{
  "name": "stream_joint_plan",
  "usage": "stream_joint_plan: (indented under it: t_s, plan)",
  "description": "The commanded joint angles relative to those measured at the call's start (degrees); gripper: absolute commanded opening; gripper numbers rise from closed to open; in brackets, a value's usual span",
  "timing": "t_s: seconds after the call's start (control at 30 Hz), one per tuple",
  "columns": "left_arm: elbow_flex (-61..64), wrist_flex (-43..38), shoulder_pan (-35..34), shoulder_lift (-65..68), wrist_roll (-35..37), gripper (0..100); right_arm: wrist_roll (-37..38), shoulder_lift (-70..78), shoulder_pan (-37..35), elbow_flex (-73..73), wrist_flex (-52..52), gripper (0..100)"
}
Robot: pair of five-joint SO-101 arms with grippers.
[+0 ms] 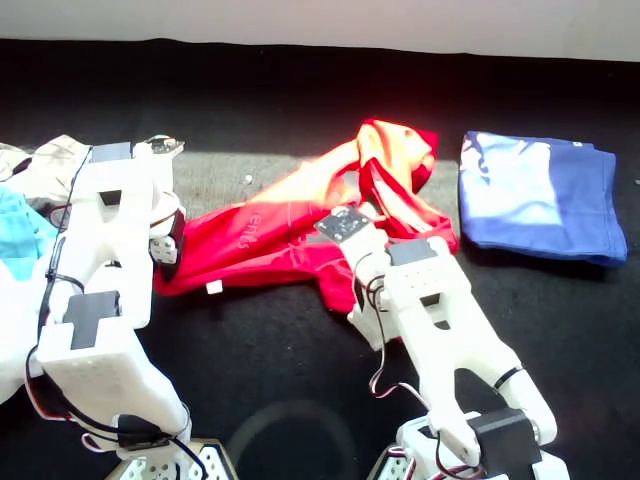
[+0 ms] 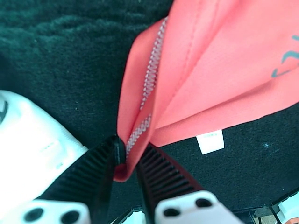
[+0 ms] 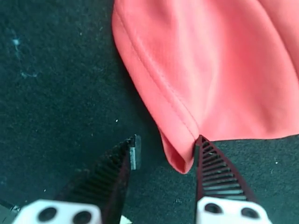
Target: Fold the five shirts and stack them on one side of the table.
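Red shirt (image 1: 270, 235) lies rumpled across the middle of the dark bench (image 1: 250, 350), its near hem partly hidden under the right arm (image 1: 440, 310) in the high view. At the bench's left edge a teal cloth (image 1: 20, 235) and a pale cloth (image 1: 50, 165) are cut off by the frame and partly covered by the left arm (image 1: 100, 260), so how they lie is hard to make out. The left wrist view gives what the high view hides: the left jaws are closed tight on a stitched corner of the red shirt (image 2: 210, 70), near a small white tag (image 2: 209, 141). The right wrist view shows the right jaws partly open, holding nothing, with a folded edge of the shirt (image 3: 210, 60) between them, perhaps touching one finger. A folded blue shirt (image 1: 540, 195) lies apart at the far right, with bare bench along the near side
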Motion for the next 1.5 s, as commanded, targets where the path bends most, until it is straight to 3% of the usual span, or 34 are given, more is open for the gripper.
stream_joint_plan:
  t_s: [0.0, 0.2, 0.33, 0.53, 0.7, 0.87, 1.1, 1.23, 1.47]
  plan:
    - [-2.0, 0.4, -0.8, -0.3, -0.1, 1, 2.5, -2.6, 0.0, -1.2, 3.8, 18.3]
    - [-2.2, 0.3, -0.7, 0.0, -0.1, 1, 3.2, -7.4, -0.1, -2.2, 5.8, 11.4]
    - [-2.2, 0.3, -0.7, 0.1, -0.1, 1, 2.0, -11.2, 2.1, -1.6, 0.7, 10.1]
    - [-2.0, 0.3, -0.7, 0.1, -0.1, 1, -8.4, -8.4, 10.8, -1.5, -7.3, 10.2]
    - [-2.2, 0.3, -0.7, -0.2, -0.1, 1, -9.1, 2.0, 9.5, -1.8, -7.4, 10.2]
    - [-2.2, 0.3, -0.7, -0.1, -0.1, 1, -9.0, 9.6, 3.7, -2.2, -4.8, 10.4]
    - [-2.2, 0.3, -0.7, -0.2, -0.1, 1, -8.0, 10.1, 0.8, -2.1, -4.2, 29.5]
    - [-2.2, 0.3, -0.7, -0.1, -0.1, 1, -4.2, 10.0, 0.8, -2.2, -2.9, 29.8]
    - [-2.2, -0.4, -0.7, 0.2, -0.2, 1, -4.2, 3.8, 0.8, -6.0, 3.4, 29.8]
